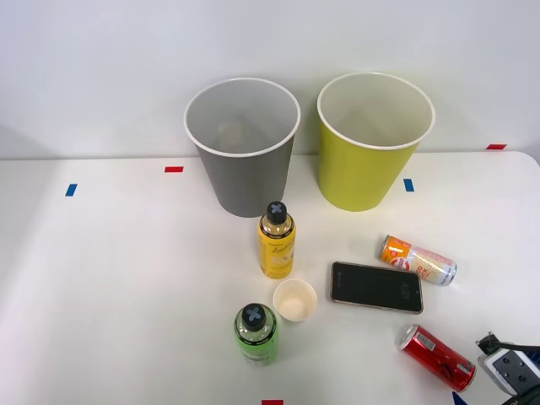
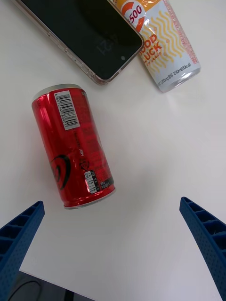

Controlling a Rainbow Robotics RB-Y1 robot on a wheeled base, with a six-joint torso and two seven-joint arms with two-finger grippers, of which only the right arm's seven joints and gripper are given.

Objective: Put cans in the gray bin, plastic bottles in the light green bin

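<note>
The white table carries every item. At its far side stand two upright bins side by side: the gray bin on the left, the light green bin on the right, near each other but apart.

A phone lies flat, screen up, right of centre. The yellow bottle stands upright in front of the gray bin. The green bottle stands upright nearer the robot, just beside a small paper cup, which sits between the green bottle and the phone.

The orange-and-white can lies on its side just beyond the phone's right end. The red can lies on its side nearer the robot than the phone, apart from it.

The right gripper hovers just beside the red can, its blue ribbed fingers spread wide and holding nothing; the red can lies off to one side of the gap, not between the fingers
</note>
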